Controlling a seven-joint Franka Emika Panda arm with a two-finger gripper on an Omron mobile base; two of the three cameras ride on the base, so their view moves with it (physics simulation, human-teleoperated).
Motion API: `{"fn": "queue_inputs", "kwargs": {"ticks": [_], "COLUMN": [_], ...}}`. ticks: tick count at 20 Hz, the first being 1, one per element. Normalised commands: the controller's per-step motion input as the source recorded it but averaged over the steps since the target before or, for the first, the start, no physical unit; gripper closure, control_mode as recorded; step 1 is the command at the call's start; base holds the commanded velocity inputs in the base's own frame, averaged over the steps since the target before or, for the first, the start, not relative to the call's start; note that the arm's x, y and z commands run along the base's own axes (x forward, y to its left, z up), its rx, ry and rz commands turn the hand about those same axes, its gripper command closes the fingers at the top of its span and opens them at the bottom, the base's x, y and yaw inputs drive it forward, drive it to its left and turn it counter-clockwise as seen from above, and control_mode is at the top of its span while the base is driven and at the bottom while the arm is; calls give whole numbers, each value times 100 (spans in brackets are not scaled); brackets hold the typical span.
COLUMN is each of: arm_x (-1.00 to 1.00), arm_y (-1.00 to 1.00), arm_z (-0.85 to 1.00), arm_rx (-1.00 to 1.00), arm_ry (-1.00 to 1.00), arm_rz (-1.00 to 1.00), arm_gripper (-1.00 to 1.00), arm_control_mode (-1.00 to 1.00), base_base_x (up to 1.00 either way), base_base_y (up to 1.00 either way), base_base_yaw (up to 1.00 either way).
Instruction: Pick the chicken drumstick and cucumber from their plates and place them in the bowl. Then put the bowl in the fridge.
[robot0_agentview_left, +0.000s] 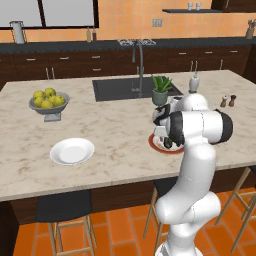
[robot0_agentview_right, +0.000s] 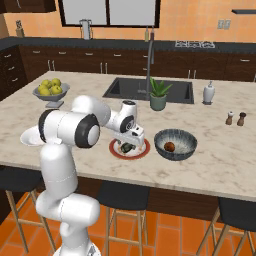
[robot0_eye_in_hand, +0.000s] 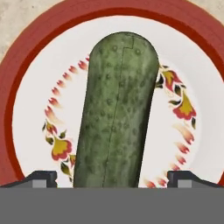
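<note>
Over red-rimmed plate (robot0_eye_in_hand: 26, 65): gripper (robot0_eye_in_hand: 111, 179) wide open astride cucumber (robot0_eye_in_hand: 116, 109); cucumber's near end hidden.

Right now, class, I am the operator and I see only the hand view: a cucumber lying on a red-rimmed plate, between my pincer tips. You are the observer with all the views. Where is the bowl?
Observer: In the right base view, the bowl stands on the counter just to the right of the red-rimmed plate.
Operator: Is anything in it?
Observer: Yes, the chicken drumstick lies inside it, small and reddish-brown.
Operator: And the other plate?
Observer: The plain white plate sits further left along the counter with nothing on it, in front of the fruit bowl.
</note>
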Motion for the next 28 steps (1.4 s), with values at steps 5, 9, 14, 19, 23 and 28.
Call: {"fn": "queue_inputs", "kwargs": {"ticks": [5,9,14,19,23,28], "arm_x": [2,-18,-52,-70,-45,-16], "arm_y": [0,0,13,6,3,-7], "arm_z": [-53,-27,45,88,89,63], "arm_rx": [4,9,-1,-5,-18,-27], "arm_ry": [0,0,-4,-15,-19,-7], "arm_rz": [0,0,-2,-3,-4,-16], "arm_gripper": [100,100,100,100,100,100], "arm_control_mode": [-100,-100,-100,-100,-100,-100], "base_base_x": [0,0,0,0,0,0], "base_base_y": [0,0,0,0,0,0], "base_base_yaw": [0,0,0,0,0,0]}}
